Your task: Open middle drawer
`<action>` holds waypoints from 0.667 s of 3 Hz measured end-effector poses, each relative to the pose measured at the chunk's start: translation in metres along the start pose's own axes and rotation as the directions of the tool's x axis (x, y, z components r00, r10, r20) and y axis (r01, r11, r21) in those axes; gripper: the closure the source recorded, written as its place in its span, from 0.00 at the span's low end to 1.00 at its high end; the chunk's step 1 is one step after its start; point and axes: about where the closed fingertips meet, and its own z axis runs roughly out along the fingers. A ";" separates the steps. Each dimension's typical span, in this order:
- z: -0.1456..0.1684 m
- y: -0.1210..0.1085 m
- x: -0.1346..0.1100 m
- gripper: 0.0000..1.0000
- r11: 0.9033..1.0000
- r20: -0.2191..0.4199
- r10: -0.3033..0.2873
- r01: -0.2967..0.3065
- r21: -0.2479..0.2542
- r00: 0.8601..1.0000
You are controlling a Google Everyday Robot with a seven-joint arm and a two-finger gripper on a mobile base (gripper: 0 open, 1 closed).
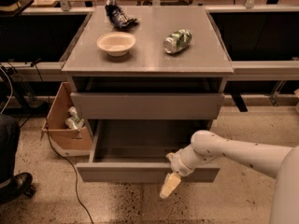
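The middle drawer (121, 171) is a wide grey drawer with a flat handle-less front. It stands pulled out from the cabinet, and its shallow grey tray interior (140, 141) shows and looks empty. My gripper (169, 185) straddles the top edge of the drawer front, right of its middle, pointing down. My white arm (233, 154) reaches in from the right. The drawer above (147, 105) is shut.
On the cabinet top (149, 59) lie a white bowl (116, 43), a green can (177, 40) on its side and a dark bag (119, 15). A cardboard box (63, 125) stands left of the cabinet. A cable (70, 171) and a person's shoe (14, 185) lie on the floor at left.
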 end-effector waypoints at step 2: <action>0.010 0.045 0.007 0.19 0.995 -0.031 0.019 -0.022 -0.101 0.999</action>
